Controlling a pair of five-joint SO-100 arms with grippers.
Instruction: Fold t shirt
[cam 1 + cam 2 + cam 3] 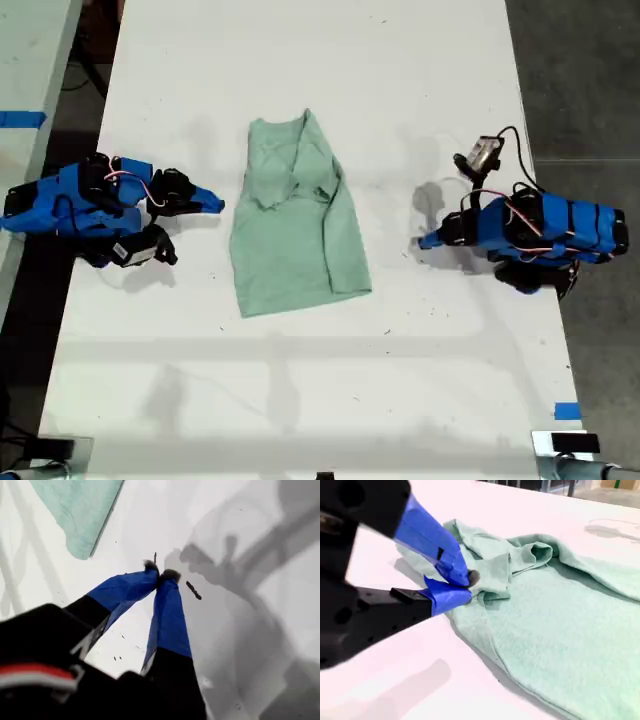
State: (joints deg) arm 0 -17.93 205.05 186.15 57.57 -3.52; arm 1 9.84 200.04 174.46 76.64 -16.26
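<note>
Wrinkled mint t shirt (295, 225) lies half-folded; both grippers' fingers (159, 576) (462, 577) clenched, empty.

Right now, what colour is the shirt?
Plain pale mint green, no pattern. The shirt shows best in the exterior view, lying partly folded mid-table.

T shirt (560, 630) ahead of my second gripper (465, 587) jaws: soft matt cloth, fine fuzzy nap, wrinkled. Those jaws: blue tape-like wrap with slight sheen over matt black plastic. My first gripper (162, 575) has the same wrap, frayed at the tips. Worktop (260, 630) under them: smooth white, low sheen, dark specks.
</note>
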